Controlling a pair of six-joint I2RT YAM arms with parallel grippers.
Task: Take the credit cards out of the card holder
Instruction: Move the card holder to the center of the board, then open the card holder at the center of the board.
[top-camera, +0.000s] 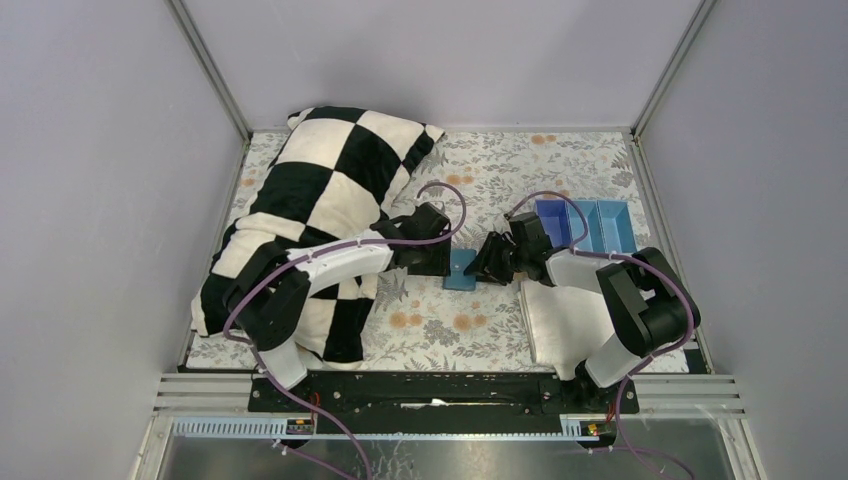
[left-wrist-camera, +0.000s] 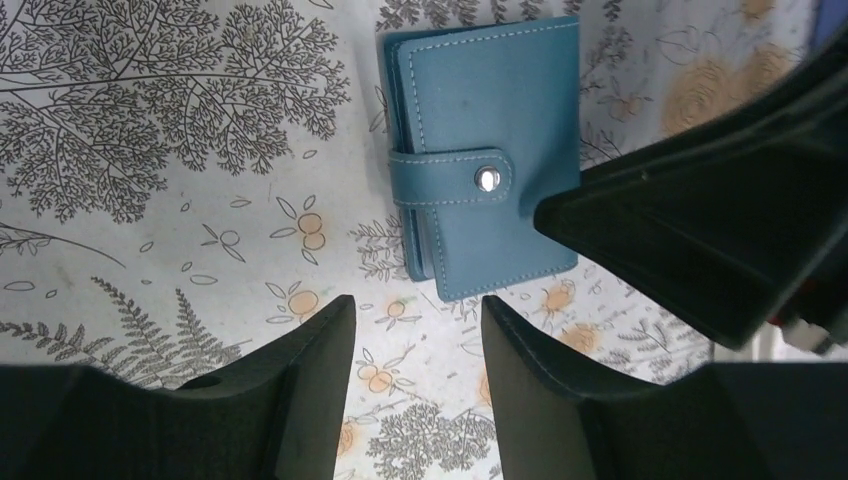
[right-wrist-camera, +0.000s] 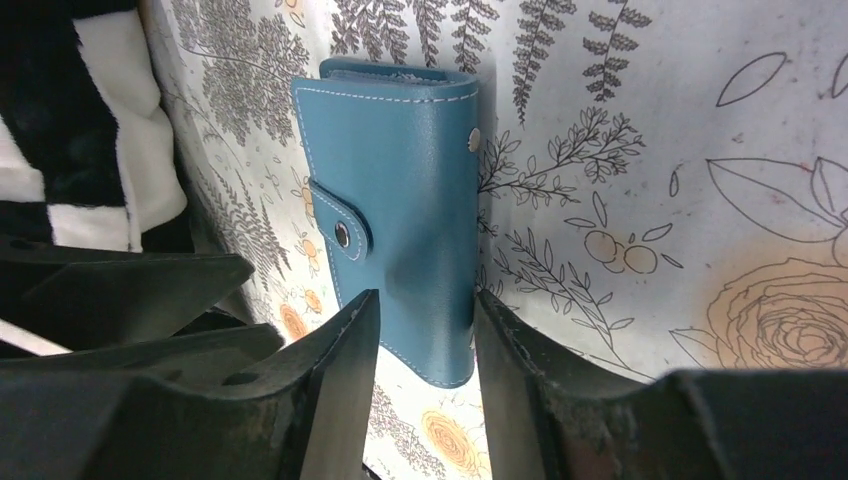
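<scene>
A blue leather card holder lies flat on the flowered cloth between my two grippers, its strap snapped shut with a metal stud. No cards show. In the left wrist view the holder lies just beyond my left gripper, which is open and empty over bare cloth. In the right wrist view the holder lies under and just beyond my right gripper, whose open jaws stand one over its face and one by its edge. The right gripper and left gripper face each other.
A black and white checked pillow fills the left side, under the left arm. Blue bins stand at the right rear. A white cloth lies at the front right. Grey walls enclose the table.
</scene>
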